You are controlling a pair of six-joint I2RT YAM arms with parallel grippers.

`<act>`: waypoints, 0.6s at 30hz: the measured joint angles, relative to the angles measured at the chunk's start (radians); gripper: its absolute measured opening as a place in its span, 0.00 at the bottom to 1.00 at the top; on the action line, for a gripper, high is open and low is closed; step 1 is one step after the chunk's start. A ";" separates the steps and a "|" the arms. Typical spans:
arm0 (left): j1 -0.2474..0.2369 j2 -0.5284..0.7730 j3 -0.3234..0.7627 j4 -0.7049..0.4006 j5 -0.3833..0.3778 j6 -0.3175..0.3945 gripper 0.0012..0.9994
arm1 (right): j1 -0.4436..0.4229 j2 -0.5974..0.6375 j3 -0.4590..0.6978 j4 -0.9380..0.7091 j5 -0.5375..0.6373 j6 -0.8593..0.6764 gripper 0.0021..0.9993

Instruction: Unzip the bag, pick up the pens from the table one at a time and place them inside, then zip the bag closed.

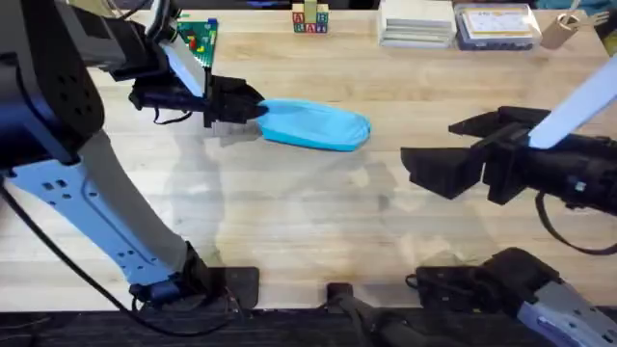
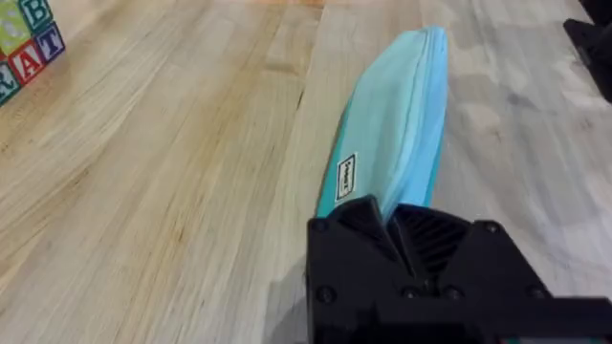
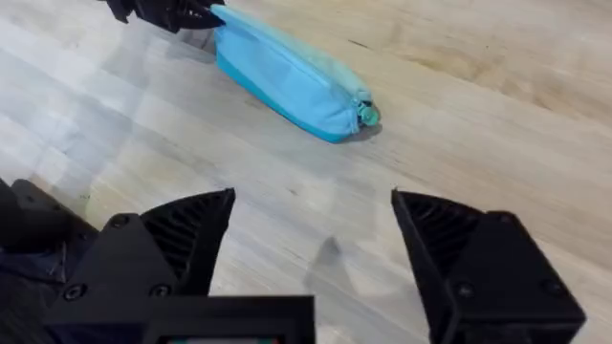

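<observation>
Left gripper (image 2: 402, 229) pinches turquoise fabric pouch (image 1: 313, 123) end; right gripper (image 3: 316, 258), spread wide, has nothing left to take.

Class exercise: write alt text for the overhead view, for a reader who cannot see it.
A turquoise bag lies on a light wood table, its left end pinched by the left gripper. The right gripper hovers open to the right, apart from the bag.

The overhead camera looks down and forward across the table (image 1: 318, 212). The left wrist camera sits low and close, facing along the bag (image 2: 397, 124). The right wrist camera views the bag from farther off, so all three views share it.
</observation>
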 joint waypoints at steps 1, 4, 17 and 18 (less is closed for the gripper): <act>0.000 0.000 0.000 0.000 0.000 0.000 0.04 | 0.000 0.000 0.000 0.000 0.000 0.000 1.00; 0.000 0.000 0.000 0.000 0.000 0.000 0.04 | 0.000 0.000 0.000 0.000 0.000 0.000 1.00; 0.023 0.000 0.000 0.017 0.000 -0.003 0.99 | 0.000 0.000 0.000 0.000 0.000 0.000 1.00; 0.023 0.000 0.000 0.016 0.000 -0.003 0.99 | 0.000 0.000 0.000 0.000 0.000 0.000 1.00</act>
